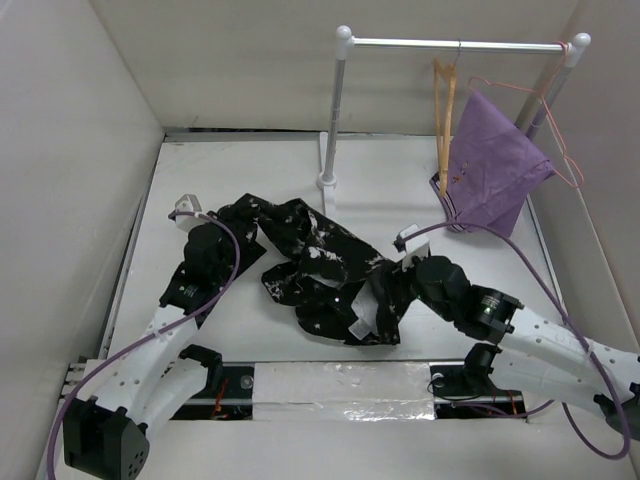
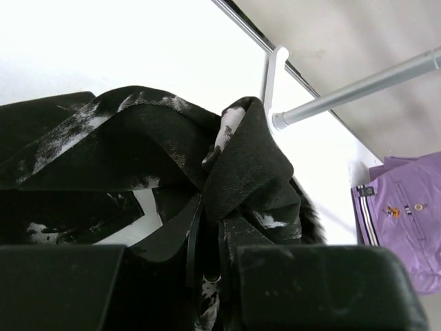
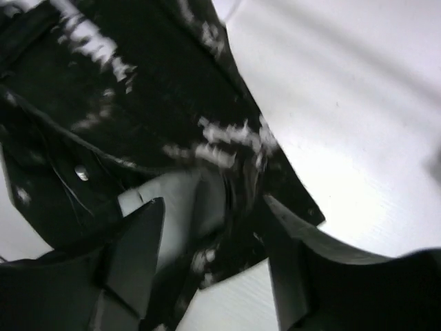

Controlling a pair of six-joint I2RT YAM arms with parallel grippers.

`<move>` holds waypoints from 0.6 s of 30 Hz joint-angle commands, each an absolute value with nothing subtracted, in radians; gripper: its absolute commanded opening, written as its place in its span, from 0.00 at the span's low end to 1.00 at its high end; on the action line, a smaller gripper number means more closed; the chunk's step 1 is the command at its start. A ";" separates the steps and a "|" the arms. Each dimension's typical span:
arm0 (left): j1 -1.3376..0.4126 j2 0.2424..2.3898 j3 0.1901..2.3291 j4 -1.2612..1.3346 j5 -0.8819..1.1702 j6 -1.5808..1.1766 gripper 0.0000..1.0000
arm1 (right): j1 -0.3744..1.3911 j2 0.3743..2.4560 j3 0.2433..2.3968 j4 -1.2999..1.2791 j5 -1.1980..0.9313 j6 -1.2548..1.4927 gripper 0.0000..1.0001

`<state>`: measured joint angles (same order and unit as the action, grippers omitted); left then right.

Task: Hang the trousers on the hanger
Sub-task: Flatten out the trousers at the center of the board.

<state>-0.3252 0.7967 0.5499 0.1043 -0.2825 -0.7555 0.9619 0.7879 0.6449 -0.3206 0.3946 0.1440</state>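
Left hand [image 2: 210, 272] pinching black white-speckled fabric trousers [image 1: 320, 275]; right hand [image 3: 213, 231] open over them. Tan wooden hanger [image 1: 443, 130] hangs on white rack [image 1: 340, 110], beside purple cloth [image 1: 495, 175].

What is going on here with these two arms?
Two robot arms are working on the speckled black trousers, which lie crumpled on the table. The left arm's fingers are shut on a fold of them; the right arm's fingers stand open over the other end. The wooden hanger hangs on the rail beside a purple cloth, with no trousers on it yet.
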 commanded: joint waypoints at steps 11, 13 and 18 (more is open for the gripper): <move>-0.319 0.738 0.494 0.198 -0.264 -0.742 0.00 | 1.206 1.224 0.965 -0.189 0.514 0.054 0.20; -0.319 0.730 0.482 0.198 -0.261 -0.742 0.00 | 1.206 1.313 1.009 -0.128 0.544 0.060 0.35; -0.319 0.721 0.468 0.195 -0.258 -0.736 0.00 | 1.206 1.411 1.045 -0.022 0.540 0.130 0.85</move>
<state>-0.3252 0.7425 0.4675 0.1375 -0.2573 -0.7536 1.2034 1.3945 0.9836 -0.1524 0.4957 0.0849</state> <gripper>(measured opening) 0.065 0.833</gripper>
